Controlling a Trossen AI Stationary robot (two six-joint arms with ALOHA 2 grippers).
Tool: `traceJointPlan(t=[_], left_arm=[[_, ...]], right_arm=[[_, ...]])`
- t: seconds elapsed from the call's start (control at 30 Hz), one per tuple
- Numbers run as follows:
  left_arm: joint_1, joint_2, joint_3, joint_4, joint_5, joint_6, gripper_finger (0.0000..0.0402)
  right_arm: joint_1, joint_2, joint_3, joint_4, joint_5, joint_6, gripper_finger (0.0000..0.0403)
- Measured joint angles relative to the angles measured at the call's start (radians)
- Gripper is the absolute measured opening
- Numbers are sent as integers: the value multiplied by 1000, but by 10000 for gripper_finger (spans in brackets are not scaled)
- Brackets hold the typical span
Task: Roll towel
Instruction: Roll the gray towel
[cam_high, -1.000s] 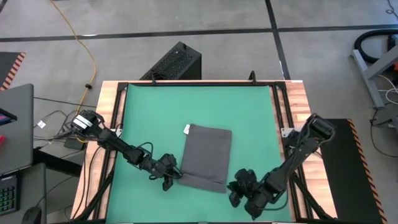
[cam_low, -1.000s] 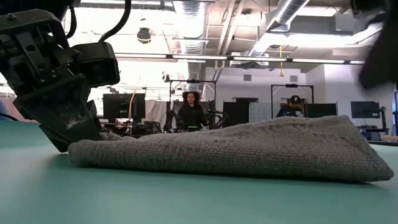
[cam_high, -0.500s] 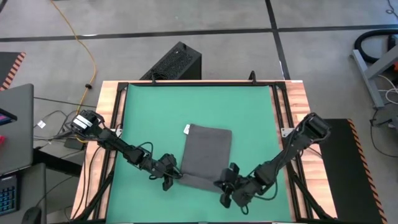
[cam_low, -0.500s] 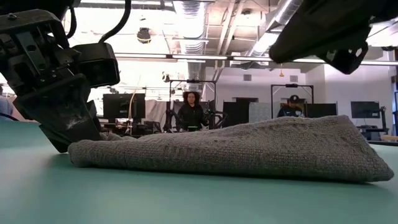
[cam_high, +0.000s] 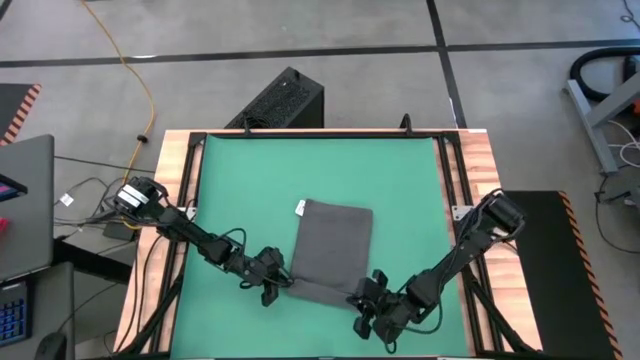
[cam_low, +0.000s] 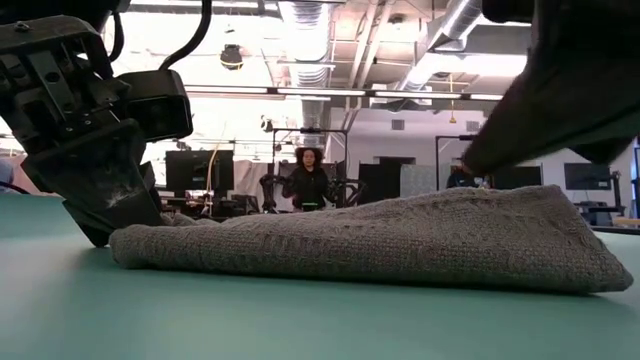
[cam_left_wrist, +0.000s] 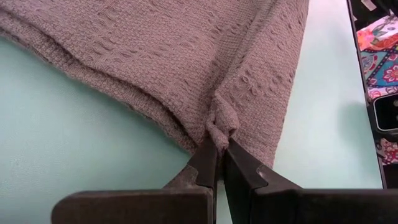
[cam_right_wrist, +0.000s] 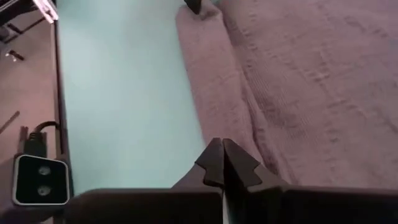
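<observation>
The dark grey towel lies flat on the green mat. Its near edge is folded over into a thick band, and its white tag is at the far left corner. My left gripper is shut on the band's left end; the low view shows it at the towel's left end. My right gripper is shut at the band's right end. In the right wrist view its tips are at the band's edge, where cloth meets mat. My left gripper pinches a small bunch of cloth at the left end of the folded band between its two fingertips. The fingers slant down from the table's left. The towel stays on the mat, slack. My right gripper's shut tips are at the band's right end; I cannot tell whether they touch the cloth.
Black frame rails and wooden table edges border the mat. A black box stands on the floor beyond the far edge. Bare mat lies far of the towel. People show in the room behind.
My right gripper has gone toward the table's left, from the near right of the mat to the towel's near right corner. It has sunk a little, rolled about its own line and shut. The towel and my left gripper have kept still.
</observation>
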Motion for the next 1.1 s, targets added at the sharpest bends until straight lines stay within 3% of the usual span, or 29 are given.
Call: traceJointPlan(t=[0.33,0.63,0.93,1.1], left_arm=[[0,0,0,6,2,-2,0],[0,0,3,34,12,6,5],[0,-101,4,-33,83,123,69],[-2,-210,4,-134,60,288,95]], right_arm=[[4,47,0,-139,-14,165,14],[-1,91,3,-108,-111,190,13],[-2,101,3,-112,-131,192,13],[-1,102,3,-120,-130,191,13]])
